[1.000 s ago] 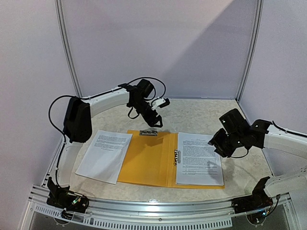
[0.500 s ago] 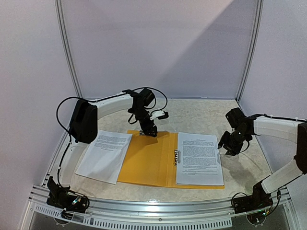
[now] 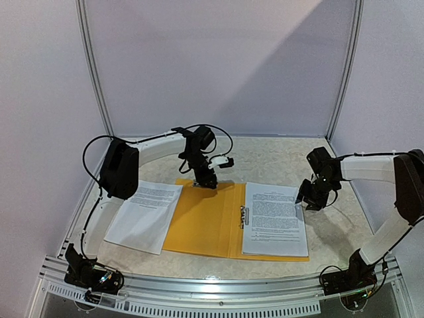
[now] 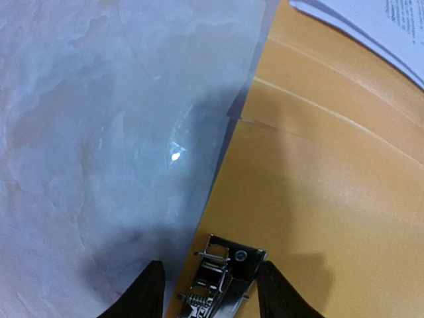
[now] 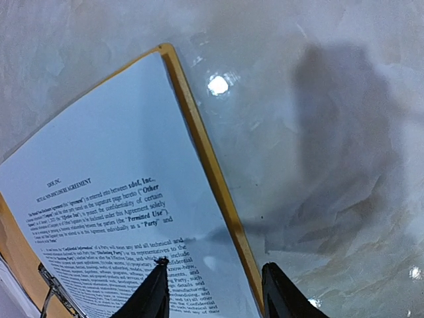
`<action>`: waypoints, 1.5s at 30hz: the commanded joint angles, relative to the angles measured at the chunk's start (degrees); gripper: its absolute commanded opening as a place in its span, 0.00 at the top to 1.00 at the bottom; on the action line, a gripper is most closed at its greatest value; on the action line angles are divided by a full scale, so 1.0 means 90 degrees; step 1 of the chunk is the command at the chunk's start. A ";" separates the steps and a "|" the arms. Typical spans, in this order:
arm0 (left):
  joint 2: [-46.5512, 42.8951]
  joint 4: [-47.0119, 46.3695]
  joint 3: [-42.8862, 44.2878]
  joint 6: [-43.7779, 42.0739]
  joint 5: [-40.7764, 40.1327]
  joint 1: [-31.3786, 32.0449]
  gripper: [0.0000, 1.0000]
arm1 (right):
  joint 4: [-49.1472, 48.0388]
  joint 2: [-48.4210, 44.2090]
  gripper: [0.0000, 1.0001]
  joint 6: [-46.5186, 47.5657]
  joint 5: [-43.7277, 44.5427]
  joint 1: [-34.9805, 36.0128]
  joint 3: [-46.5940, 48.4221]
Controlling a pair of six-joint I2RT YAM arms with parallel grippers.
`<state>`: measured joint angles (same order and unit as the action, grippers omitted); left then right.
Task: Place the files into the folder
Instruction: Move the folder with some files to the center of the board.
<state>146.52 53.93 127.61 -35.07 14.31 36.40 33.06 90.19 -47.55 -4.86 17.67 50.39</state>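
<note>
The orange-yellow folder [image 3: 205, 225] lies open on the table. One stack of files [image 3: 275, 218] rests on its right half, beside a metal clip [image 3: 244, 217] at the spine. A second stack of files [image 3: 144, 213] lies over the folder's left edge. My left gripper [image 3: 207, 182] is down at the folder's far edge, open, its fingers on either side of another metal clip [image 4: 222, 281]. The right finger touches that clip and the left one stands off it. My right gripper [image 3: 303, 201] is open and straddles the folder's right edge [image 5: 212, 172] and the printed sheet [image 5: 99, 165].
Marbled tabletop [image 3: 278, 156] runs behind and to the right of the folder. Pale walls with metal posts [image 3: 93, 73] close in the back and sides. An aluminium rail [image 3: 218, 291] carries both arm bases along the near edge.
My left gripper has dropped onto the folder's far edge and its jaws have narrowed around the clip. My right gripper has swung down to the folder's right edge.
</note>
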 commanded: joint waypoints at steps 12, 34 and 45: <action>-0.0798 -0.0077 -0.1550 0.0401 -0.0244 -0.0295 0.61 | 0.0705 0.0774 0.53 0.1303 0.0337 -0.0225 0.1815; -0.1695 0.0279 -0.2386 0.0757 -0.0651 -0.0383 0.57 | 0.0964 0.1259 0.60 0.1186 0.0438 0.0144 0.2533; -0.2183 0.0780 -0.1189 0.0826 0.0048 -0.0286 0.47 | 0.0129 -0.0384 0.66 -0.1547 0.0166 0.2236 0.1741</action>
<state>131.33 58.43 112.29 -28.18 11.29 33.58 40.53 90.91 -47.79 -2.04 32.32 70.98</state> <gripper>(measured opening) 0.527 0.353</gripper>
